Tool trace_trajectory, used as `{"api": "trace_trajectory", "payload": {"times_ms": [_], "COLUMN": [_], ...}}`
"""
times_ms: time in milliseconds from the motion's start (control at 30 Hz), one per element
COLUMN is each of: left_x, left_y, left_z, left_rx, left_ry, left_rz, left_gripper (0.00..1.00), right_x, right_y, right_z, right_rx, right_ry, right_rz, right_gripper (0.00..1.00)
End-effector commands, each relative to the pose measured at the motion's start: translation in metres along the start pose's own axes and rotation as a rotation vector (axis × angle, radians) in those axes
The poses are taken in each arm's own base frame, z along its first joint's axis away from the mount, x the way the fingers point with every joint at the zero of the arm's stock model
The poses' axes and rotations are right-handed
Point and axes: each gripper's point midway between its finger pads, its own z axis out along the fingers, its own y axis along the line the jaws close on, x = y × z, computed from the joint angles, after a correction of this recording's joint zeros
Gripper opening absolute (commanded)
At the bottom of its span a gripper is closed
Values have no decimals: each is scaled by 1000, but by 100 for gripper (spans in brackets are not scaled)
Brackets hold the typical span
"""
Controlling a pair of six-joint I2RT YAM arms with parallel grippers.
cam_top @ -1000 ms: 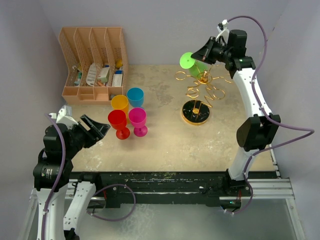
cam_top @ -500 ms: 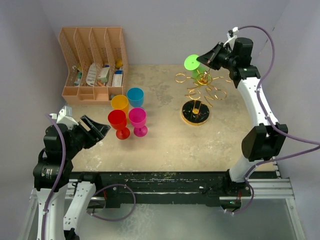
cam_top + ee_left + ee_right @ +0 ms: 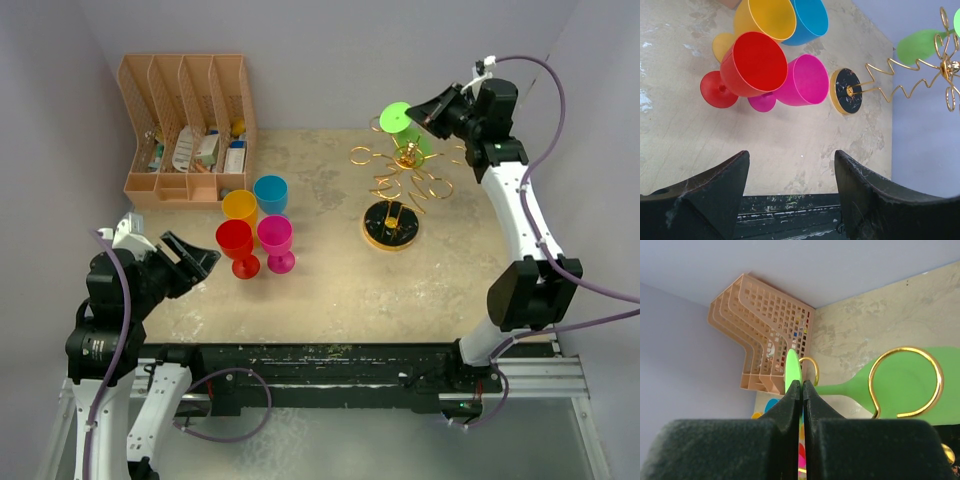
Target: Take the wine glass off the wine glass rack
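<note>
Item: right end effector (image 3: 415, 114), jaws closed narrow on the thin rim of the foot of the green wine glass (image 3: 394, 117), held high at the back right of the bench (image 3: 330, 290). Glass: tilted, long axis slanting, with the foot up and to the left and the stem running down and right to the bowl, which sits among the top curls of the wine glass rack (image 3: 391, 224). From the right wrist, a gold loop arm (image 3: 905, 348) crosses in front of the bowl; whether it encircles the glass cannot be told. Rack: upright on its round dark base, right of centre. Left end effector (image 3: 186, 257): jaws wide, holding nothing, high at the near left. Nearby: red cup (image 3: 236, 245), magenta cup (image 3: 275, 240), yellow cup (image 3: 239, 207) and blue cup (image 3: 270, 193) clustered left of the rack, well apart from it; peach file organiser (image 3: 185, 125) at the back left. Change: glass and right arm now sit further right than a second ago; left arm unmoved.
</note>
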Motion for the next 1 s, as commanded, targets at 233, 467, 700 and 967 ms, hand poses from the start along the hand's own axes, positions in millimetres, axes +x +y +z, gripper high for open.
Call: {"api": "trace_trajectory", "payload": {"times_ms": [233, 467, 700, 967], "left_x": [-13, -11, -5, -17], "left_y": [-17, -27, -43, -81], "left_z": [-9, -9, -1, -28], "left_rx": [57, 106, 162, 275], "left_ry": [-45, -20, 61, 63], "left_rz": [21, 12, -64, -188], "left_gripper": [72, 74, 80, 80], "right_x": [-65, -56, 18, 89], "right_y": [68, 135, 241, 265], "right_z": [-2, -17, -89, -191], "right_rx": [-243, -380, -414, -540], "right_ry": [-215, -255, -376, -376], "right_rz": [-208, -503, -961, -1157], "right_gripper": [0, 0, 0, 0]}}
